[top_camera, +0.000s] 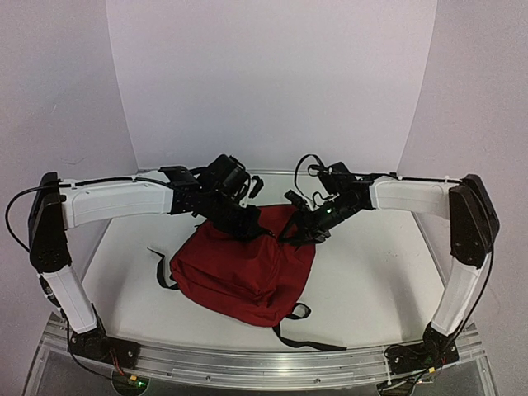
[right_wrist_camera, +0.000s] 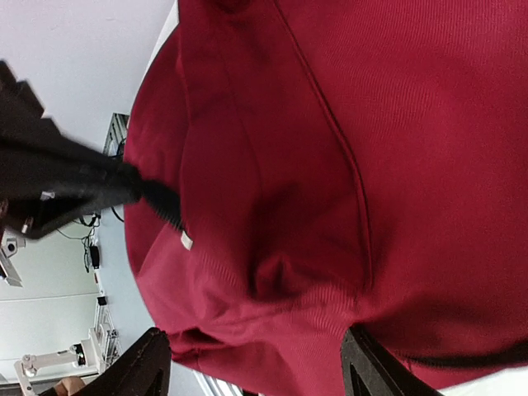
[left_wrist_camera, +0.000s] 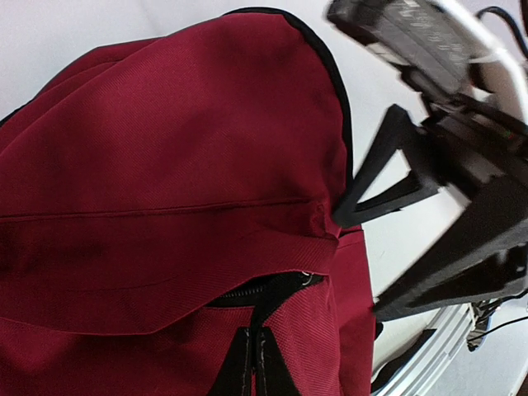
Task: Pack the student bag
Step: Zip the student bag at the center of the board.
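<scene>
The student bag (top_camera: 235, 272) is a dark red backpack lying in the middle of the white table. My left gripper (top_camera: 250, 224) is at its far top edge. In the left wrist view this gripper (left_wrist_camera: 252, 360) is shut, pinching the black pull of the zipper (left_wrist_camera: 247, 290). My right gripper (top_camera: 299, 233) hangs over the bag's far right corner. Its jaws (right_wrist_camera: 260, 367) stand wide open, with a bulge of the bag's cloth (right_wrist_camera: 371, 124) between them, not clamped. The right gripper's fingers (left_wrist_camera: 396, 177) show spread beside the bag (left_wrist_camera: 165, 165).
Black straps trail from the bag to the left (top_camera: 161, 268) and toward the near edge (top_camera: 307, 338). An aluminium rail (top_camera: 272, 363) runs along the table's near edge. White walls close in the back and sides.
</scene>
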Motion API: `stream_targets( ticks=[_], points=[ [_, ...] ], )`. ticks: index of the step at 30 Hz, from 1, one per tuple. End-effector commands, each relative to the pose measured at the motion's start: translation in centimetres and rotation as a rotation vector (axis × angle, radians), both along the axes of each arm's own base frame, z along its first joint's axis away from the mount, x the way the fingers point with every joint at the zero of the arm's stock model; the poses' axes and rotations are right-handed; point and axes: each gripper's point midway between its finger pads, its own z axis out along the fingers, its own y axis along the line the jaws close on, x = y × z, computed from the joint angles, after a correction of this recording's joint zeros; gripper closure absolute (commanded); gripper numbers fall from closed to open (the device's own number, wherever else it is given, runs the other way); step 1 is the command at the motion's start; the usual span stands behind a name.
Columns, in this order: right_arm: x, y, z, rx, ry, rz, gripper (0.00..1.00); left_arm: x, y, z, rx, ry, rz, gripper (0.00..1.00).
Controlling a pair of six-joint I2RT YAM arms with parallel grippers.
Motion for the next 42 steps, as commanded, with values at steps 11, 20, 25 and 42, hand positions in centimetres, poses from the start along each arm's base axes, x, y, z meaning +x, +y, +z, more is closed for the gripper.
stream_targets(
  ticks=[11,20,25,42],
  points=[
    [0.9,3.0,-0.9,0.071,0.067,0.005,0.32,1.3,-1.3,-2.3,-0.064,0.080,0.016,1.00],
    [0.3,2.8,-0.5,0.082,0.039,0.020,0.84,1.9,-0.4,-3.2,-0.044,0.106,0.048,1.00],
    [0.5,2.0,-0.3,0.076,0.018,0.006,1.00,2.3,1.3,-2.7,-0.026,0.094,0.088,1.00],
    [2.2,-2.2,-0.8,0.003,-0.018,-0.093,1.00,4.1,8.8,-2.5,0.073,0.055,0.248,1.00]
  ],
)
